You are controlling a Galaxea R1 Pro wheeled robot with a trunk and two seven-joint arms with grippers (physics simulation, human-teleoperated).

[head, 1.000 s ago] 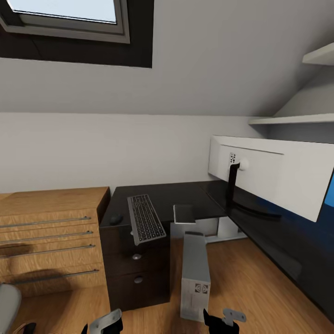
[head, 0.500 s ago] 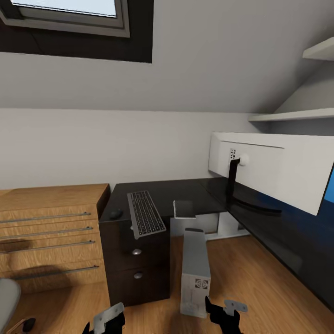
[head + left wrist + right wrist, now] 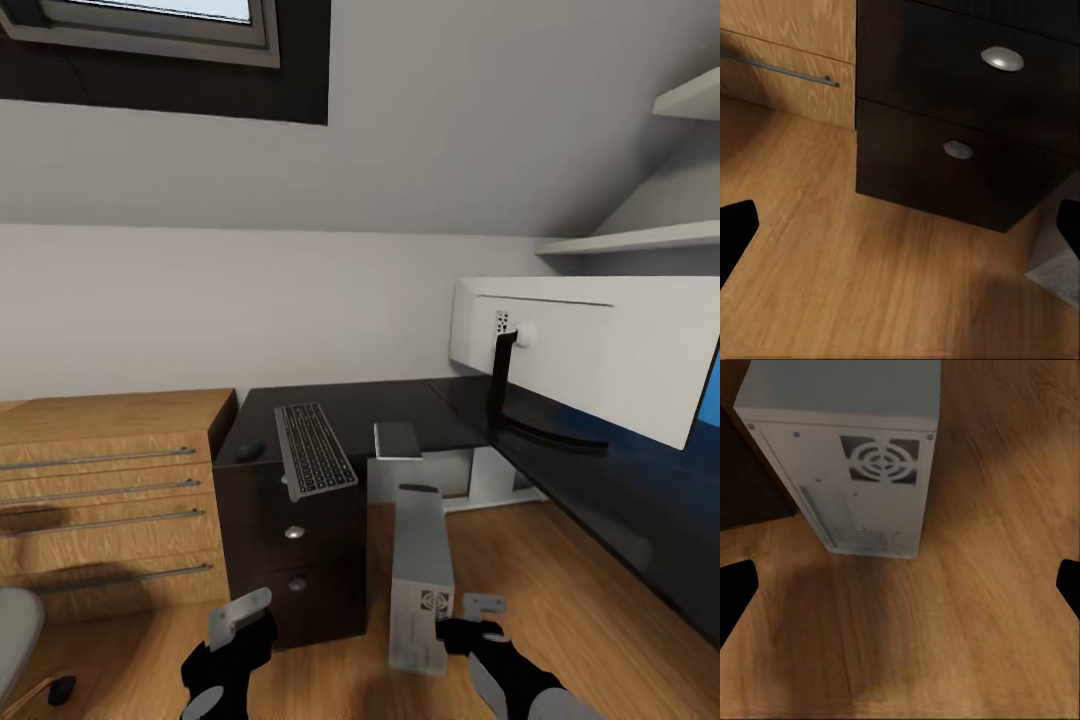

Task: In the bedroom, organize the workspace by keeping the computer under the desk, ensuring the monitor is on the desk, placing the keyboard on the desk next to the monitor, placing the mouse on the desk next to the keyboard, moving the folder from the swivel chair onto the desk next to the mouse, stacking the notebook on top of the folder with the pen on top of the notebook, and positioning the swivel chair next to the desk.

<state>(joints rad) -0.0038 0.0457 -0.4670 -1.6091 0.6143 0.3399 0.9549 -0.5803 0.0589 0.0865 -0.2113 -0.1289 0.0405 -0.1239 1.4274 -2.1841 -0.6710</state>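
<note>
One desk is seen, L-shaped, with a glossy black top and a dark drawer block at its left end; three drawers are counted there, each with one round silver knob. On the top, one slim black keyboard with a thin grey edge lies near the left end, overhanging the front edge, and one small black oval mouse rests just beside it at the left front corner. One thin grey notebook lies at the front edge near the inner corner of the L. One monitor stands on the right wing, its white back shown, on a black stand with a round base. One computer, a light grey upright tower with a round fan grille, stands on the wooden floor in front of the desk opening, just beside the drawer block. One light wood cabinet with four long metal handles stands against the desk's left end. A grey padded edge of the swivel chair is seen in front of the cabinet. Two grippers are counted: the left gripper hangs before the drawers and the right gripper just beside the tower's base; both are spread wide with nothing between the black fingertips.
</note>
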